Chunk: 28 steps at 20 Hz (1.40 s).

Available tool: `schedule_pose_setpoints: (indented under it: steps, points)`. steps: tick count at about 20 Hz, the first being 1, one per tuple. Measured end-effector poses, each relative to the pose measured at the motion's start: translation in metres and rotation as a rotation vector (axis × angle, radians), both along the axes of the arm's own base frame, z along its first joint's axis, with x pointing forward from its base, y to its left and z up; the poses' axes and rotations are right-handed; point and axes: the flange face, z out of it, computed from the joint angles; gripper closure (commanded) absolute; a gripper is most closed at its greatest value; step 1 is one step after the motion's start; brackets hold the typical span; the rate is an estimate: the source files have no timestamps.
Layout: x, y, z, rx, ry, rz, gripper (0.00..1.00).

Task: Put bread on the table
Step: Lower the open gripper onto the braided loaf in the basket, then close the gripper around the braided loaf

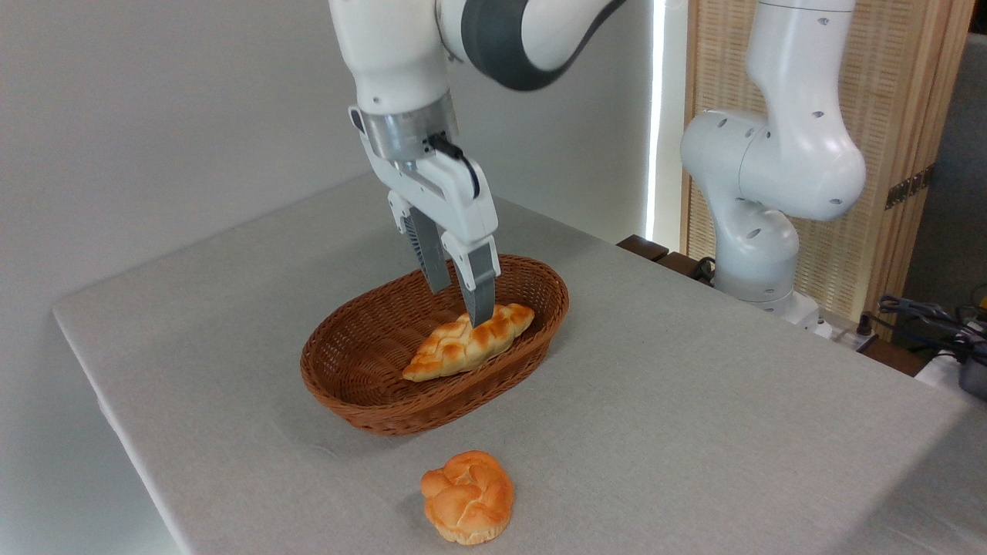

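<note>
Gripper [461,297] jaws, parted, hover above the bread [469,341] in the basket [432,408]; no contact yet.

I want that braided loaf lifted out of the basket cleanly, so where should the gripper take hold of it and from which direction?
Grip the bread across its narrow width near the middle, coming straight down from above. It lies flat and long inside the basket, whose walls block a sideways approach. The gripper is open above its right half.

Lab: mounted robot arm [771,162], cables [925,316]
</note>
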Motion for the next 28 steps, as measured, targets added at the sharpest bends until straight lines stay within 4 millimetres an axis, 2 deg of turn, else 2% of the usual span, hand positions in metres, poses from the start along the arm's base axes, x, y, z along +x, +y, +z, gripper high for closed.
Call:
schedule_pose_setpoints:
  steps: [7, 21, 26, 27, 28]
  points:
    - [-0.010, -0.012, -0.042, 0.004, 0.009, -0.020, 0.00]
    - [-0.018, -0.021, -0.062, -0.002, 0.050, -0.032, 0.00]
    - [-0.022, -0.030, -0.085, 0.003, 0.043, -0.050, 0.00]
    - [-0.022, -0.030, -0.087, 0.003, 0.043, -0.051, 0.04]
    - [-0.022, -0.030, -0.089, 0.003, 0.043, -0.051, 0.22]
